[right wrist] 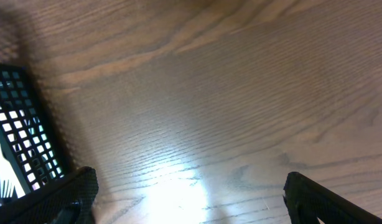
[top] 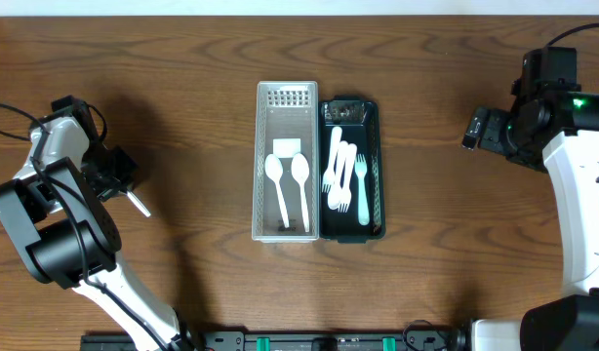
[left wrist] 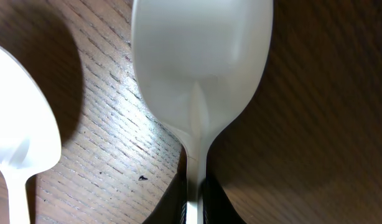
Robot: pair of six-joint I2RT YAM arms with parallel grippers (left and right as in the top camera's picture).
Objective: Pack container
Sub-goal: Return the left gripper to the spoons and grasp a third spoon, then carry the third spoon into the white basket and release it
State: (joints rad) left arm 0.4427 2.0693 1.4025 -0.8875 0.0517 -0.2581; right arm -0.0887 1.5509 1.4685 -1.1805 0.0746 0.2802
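Observation:
My left gripper [left wrist: 192, 205] is shut on the handle of a white plastic spoon [left wrist: 200, 68], whose bowl fills the left wrist view just above the wood. A second white spoon [left wrist: 20, 137] lies on the table beside it. In the overhead view the left gripper [top: 122, 180] is at the far left, with a white handle [top: 139, 203] sticking out. A white basket [top: 263, 166] at the centre holds two spoons [top: 289, 180]. A black basket [top: 378, 166] next to it holds several white forks [top: 344, 175]. My right gripper [top: 480, 129] is open and empty at the far right.
The right wrist view shows bare wood between the open fingers [right wrist: 191, 199] and a corner of the black basket [right wrist: 20, 137] at the left. The arm bases stand along the table's front edge.

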